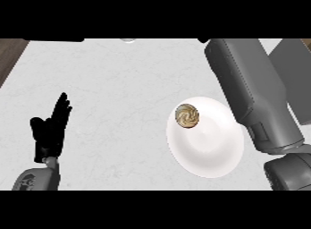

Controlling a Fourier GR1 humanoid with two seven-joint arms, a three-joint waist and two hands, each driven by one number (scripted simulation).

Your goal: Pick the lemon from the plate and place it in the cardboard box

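The lemon is lying on the plate, well to the right of the open, resting left hand, while the right forearm is extending just beside it, the right hand out of view.

The widest free room I have on the tabletop runs from 9 o'clock round to 12 o'clock and through the middle, all bare surface. At 8 o'clock the left hand rests open, fingers up, and takes up that corner. The plate fills the 4 o'clock area, with a round brown-swirled item on its 11 o'clock side. The right forearm lies from 5 o'clock up to 1 o'clock. It overlaps the plate's right edge and stands between the plate and the grey box at 2 o'clock. The plate's left side is open.
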